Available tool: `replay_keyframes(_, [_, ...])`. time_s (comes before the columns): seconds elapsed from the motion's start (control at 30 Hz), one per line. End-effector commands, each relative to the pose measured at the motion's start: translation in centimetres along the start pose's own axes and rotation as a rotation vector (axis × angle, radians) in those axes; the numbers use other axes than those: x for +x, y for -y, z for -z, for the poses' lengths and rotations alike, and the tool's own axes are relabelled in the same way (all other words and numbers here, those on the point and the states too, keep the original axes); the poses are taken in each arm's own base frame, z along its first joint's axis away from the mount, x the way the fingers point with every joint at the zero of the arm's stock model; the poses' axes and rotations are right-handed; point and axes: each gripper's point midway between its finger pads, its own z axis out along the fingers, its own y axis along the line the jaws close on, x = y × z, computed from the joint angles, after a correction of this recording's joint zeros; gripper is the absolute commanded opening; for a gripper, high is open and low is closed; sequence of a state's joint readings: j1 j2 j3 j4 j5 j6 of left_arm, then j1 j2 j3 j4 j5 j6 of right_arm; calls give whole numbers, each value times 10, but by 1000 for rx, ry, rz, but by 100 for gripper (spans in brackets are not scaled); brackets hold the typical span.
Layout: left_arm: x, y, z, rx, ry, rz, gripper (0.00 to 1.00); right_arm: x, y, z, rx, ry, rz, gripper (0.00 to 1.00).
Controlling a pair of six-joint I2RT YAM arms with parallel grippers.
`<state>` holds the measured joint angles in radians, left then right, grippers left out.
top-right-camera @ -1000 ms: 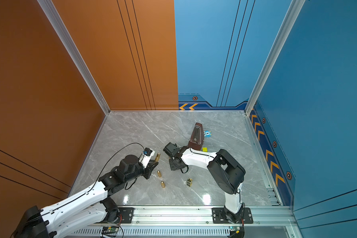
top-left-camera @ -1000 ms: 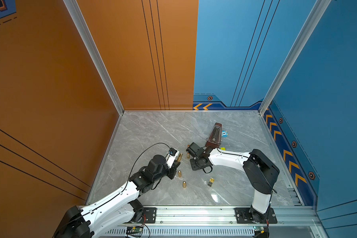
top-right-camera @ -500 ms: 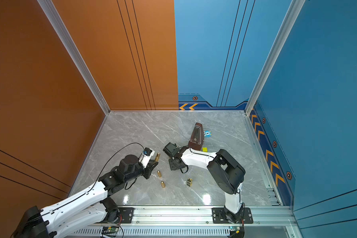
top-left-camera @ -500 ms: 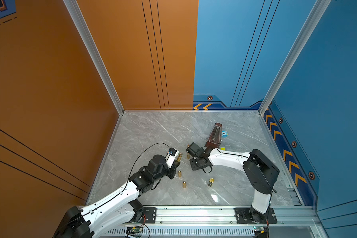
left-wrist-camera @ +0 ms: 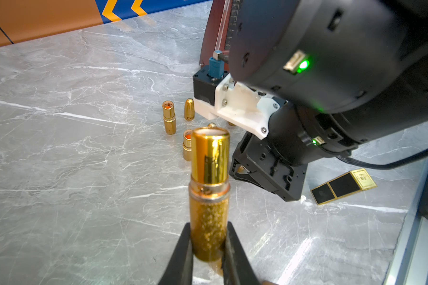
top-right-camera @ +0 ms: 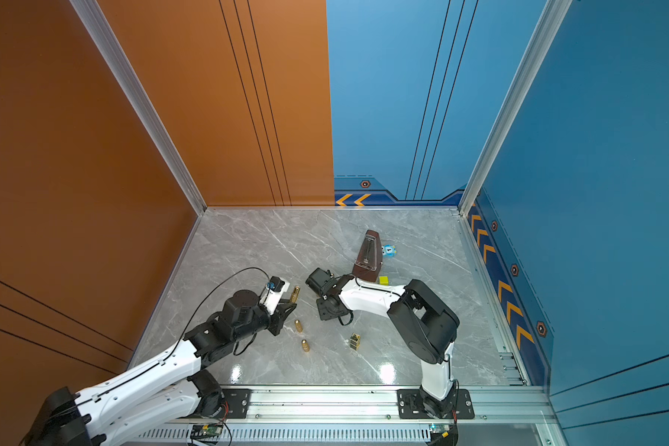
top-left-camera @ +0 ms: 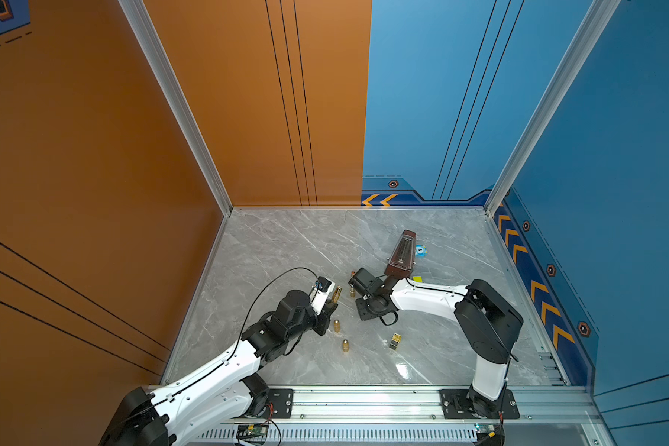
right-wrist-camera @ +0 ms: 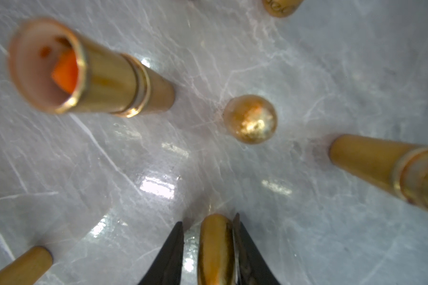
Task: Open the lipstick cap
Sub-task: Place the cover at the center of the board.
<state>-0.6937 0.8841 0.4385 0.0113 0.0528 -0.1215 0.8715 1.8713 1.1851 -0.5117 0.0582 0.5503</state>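
Right wrist view: a rounded gold metal cap [right-wrist-camera: 215, 246] is seen standing on the grey marble-patterned tabletop [right-wrist-camera: 158, 153] between the black fingers of the right gripper [right-wrist-camera: 209, 222]. One finger is laid against it and a sliver of table shows at the other. The claw is thus parted rather than clamped, and the cap is judged to have just been let go. In both top views the arms are found where they stood a second earlier, so nothing else is seen to have shifted.

In the left wrist view the gold lipstick tube [left-wrist-camera: 210, 158] is pinched tight by its glittered base in the closed left gripper [left-wrist-camera: 208, 237] and held near upright, its mouth bare. The cap is therefore off, and the task is judged all but done.

Room is tight around the right claw. An uncapped gold tube with an orange stick [right-wrist-camera: 84, 71], a second bullet-shaped gold cap [right-wrist-camera: 250, 118] and another gold tube [right-wrist-camera: 381, 167] are stood close about it, so a straight lift is judged the safest exit. A dark wooden metronome [top-left-camera: 401, 253] is set just behind that wrist. Bare marble is left towards the orange wall [top-left-camera: 93, 193], well apart from the clutter.
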Motion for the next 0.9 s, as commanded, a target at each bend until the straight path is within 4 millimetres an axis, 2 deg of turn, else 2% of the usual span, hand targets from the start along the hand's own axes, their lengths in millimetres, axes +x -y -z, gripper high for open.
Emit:
replay_keyframes(0.0, [-3, 0, 1, 6, 24, 6, 0, 7, 7, -7, 43, -13, 14, 37])
replay_keyframes(0.17, [-5, 0, 1, 5, 28, 0, 0, 2, 6, 4, 35, 8, 15, 42])
replay_keyframes(0.37, [-12, 0, 4, 7, 47, -8, 0, -4, 6, 27, 7, 49, 8, 51])
replay_keyframes(0.67, [-23, 5, 5, 29, 65, -28, 0, -13, 16, 82, -44, 139, -23, 64])
replay_keyframes(0.87, [-23, 8, 3, 49, 53, -42, 0, -16, 21, 125, -178, 158, -71, 69])
